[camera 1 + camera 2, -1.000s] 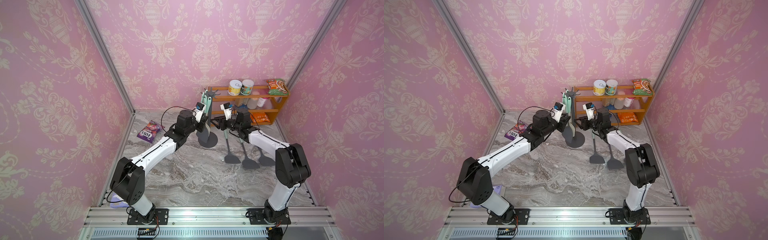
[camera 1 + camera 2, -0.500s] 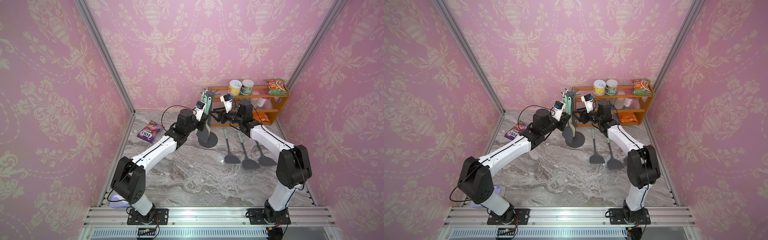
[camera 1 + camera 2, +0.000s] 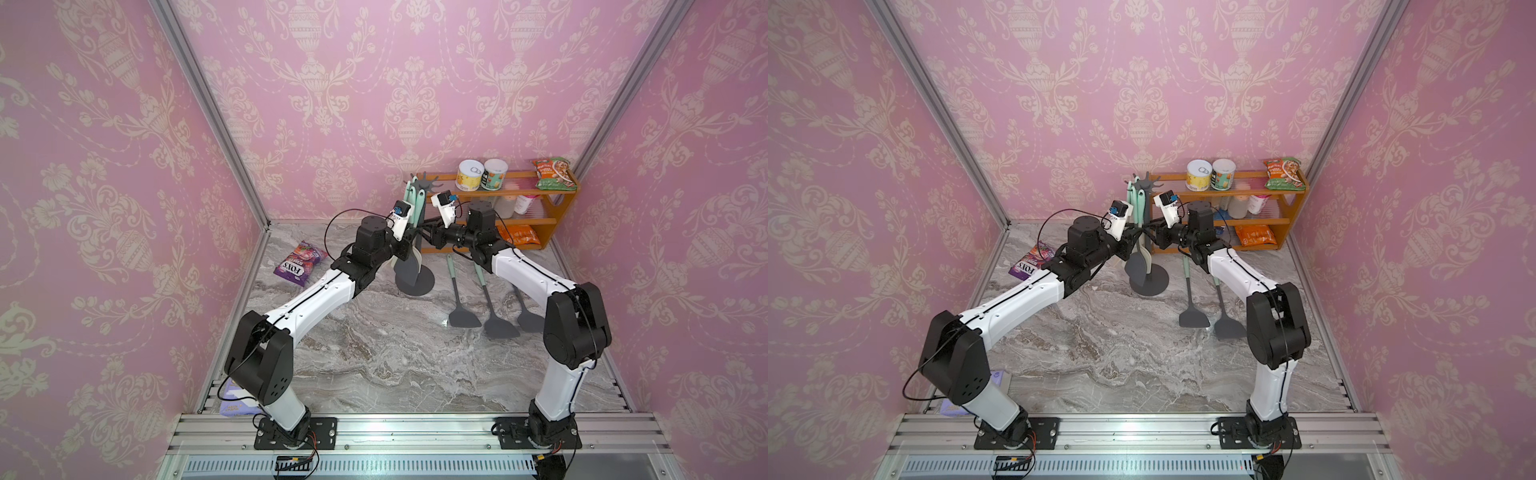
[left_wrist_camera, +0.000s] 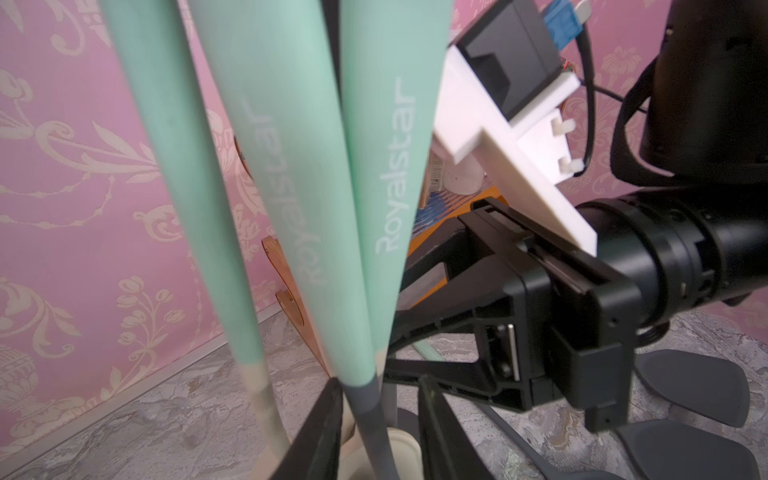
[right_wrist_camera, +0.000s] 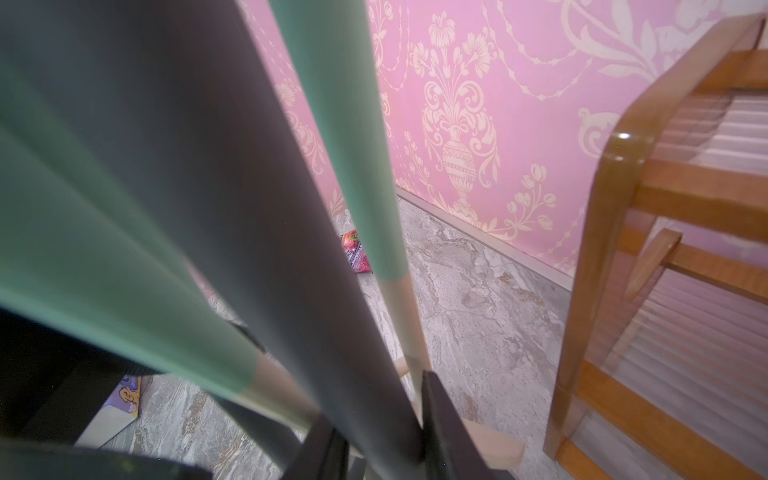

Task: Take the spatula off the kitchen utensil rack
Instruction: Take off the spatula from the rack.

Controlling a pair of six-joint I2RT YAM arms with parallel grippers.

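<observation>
Working at 12 o'clock on the grey marble-look tabletop (image 3: 374, 365), at the dark grey kitchen utensil rack (image 3: 419, 284) of thin upright pole, round disc base and star of short hooks, just beside the orange wooden three-tier shelf (image 3: 519, 192) at 1 o'clock. Bracing that pole with the right gripper (image 5: 384, 428), reaching in from 3 o'clock, jaws drawn narrow and pressed to both sides of the dark bar. Hanging from a hook on the pole's 9 o'clock side, long axis near vertical: the spatula (image 4: 363, 415), with mint-green handle, dark grey neck and flat grey blade (image 3: 1135, 266) low over the base. Lying nearer the left gripper (image 4: 380, 399), reaching from 9 o'clock and straddling that neck just below the handle, jaws narrow; one finger (image 4: 320, 440) against it, a slight gap at the other, so cannot tell whether pinched. Judging the next move: lift straight up along that axis to clear the hook, then draw away toward 9 o'clock.
</observation>
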